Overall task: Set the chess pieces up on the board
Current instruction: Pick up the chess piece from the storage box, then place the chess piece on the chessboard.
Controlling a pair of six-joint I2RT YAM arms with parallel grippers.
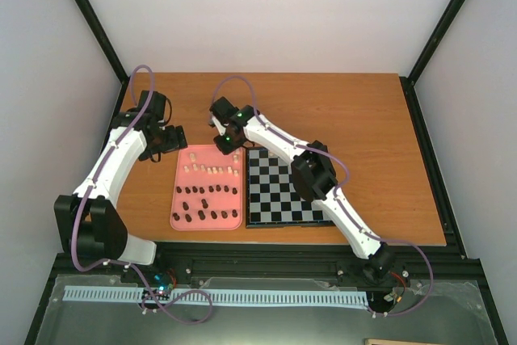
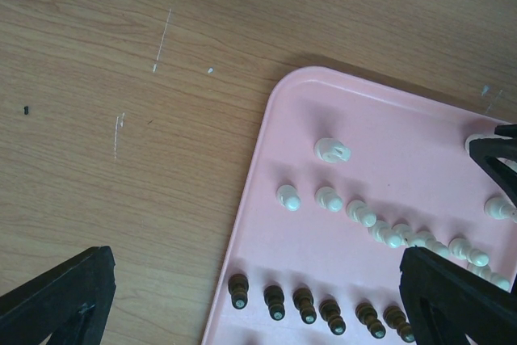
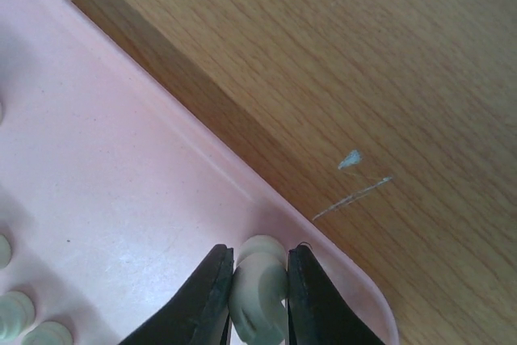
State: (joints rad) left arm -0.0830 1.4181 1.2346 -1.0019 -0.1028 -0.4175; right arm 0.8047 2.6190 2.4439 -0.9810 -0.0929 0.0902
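Pink tray (image 3: 121, 159), cream piece (image 3: 257, 296) in right gripper (image 3: 258, 254)

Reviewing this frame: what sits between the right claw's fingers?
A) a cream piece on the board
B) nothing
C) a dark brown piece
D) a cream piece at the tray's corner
D: the right wrist view shows the right claw closed on a cream piece just inside the rounded corner of the pink tray.

Right fingers (image 3: 206, 300) pinching a cream piece (image 3: 258, 287), left fingers (image 2: 58, 296) spread wide
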